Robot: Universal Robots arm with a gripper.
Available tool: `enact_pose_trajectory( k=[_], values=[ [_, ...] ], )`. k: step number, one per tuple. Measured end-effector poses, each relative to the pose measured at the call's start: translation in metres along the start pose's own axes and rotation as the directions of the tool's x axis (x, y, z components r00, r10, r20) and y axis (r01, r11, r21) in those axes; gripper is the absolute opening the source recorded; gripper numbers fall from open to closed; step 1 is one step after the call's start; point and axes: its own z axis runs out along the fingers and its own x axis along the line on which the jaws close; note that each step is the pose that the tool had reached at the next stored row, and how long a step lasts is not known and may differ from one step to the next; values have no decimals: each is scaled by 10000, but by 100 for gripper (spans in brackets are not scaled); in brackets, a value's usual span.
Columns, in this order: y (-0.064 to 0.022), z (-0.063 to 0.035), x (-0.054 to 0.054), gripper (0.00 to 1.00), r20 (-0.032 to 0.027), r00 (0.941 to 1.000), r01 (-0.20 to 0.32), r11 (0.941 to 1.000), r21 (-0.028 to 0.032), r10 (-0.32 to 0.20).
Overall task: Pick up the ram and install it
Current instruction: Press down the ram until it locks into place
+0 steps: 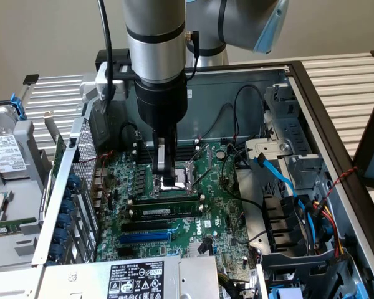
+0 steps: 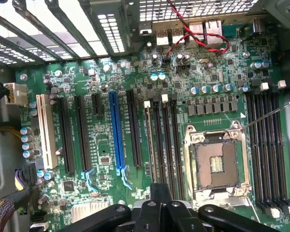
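The ram (image 1: 168, 200), a long thin green stick with dark chips, stands on edge in a black slot beside the CPU socket. In the wrist view, the ram (image 2: 151, 145) is a narrow pale edge running along the slot. My gripper (image 1: 165, 177) hangs straight down over the motherboard, just above the ram and the socket edge. Its dark fingers are shut together and I see nothing between them. From the wrist, the gripper (image 2: 160, 189) sits over the bank of slots next to the ram. Whether the fingertips touch the ram I cannot tell.
The open CPU socket (image 2: 215, 164) lies beside the slots, with a second bank of black memory slots (image 2: 266, 145) past it. A blue expansion slot (image 1: 146, 237) lies beyond the ram. Blue and black cables (image 1: 287, 187) crowd the exterior view's right. The case wall (image 1: 68, 180) rises on its left.
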Motion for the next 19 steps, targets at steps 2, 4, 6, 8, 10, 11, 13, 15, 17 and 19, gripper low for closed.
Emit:
enact_pose_trajectory(
  k=[2,4,6,8,10,11,13,15,17,19],
  values=[
    [0,0,0,11,-1,9997,-260,9997,22,260],
    [0,0,0,11,1,9987,-514,9987,50,514],
    [0,0,0,11,3,9970,-775,9970,78,774],
    [0,0,0,11,7,9947,-1031,9946,107,1031],
    [0,0,0,11,11,9916,-1291,9915,137,1291],
    [0,0,0,11,13,9899,-1416,9898,150,1416],
    [0,0,0,11,17,9859,-1672,9858,176,1672],
    [0,0,0,11,23,9812,-1930,9810,204,1930],
    [0,0,0,11,29,9755,-2200,9752,231,2200],
    [0,-1,0,11,34,9694,-2456,9690,254,2456]
  ],
)
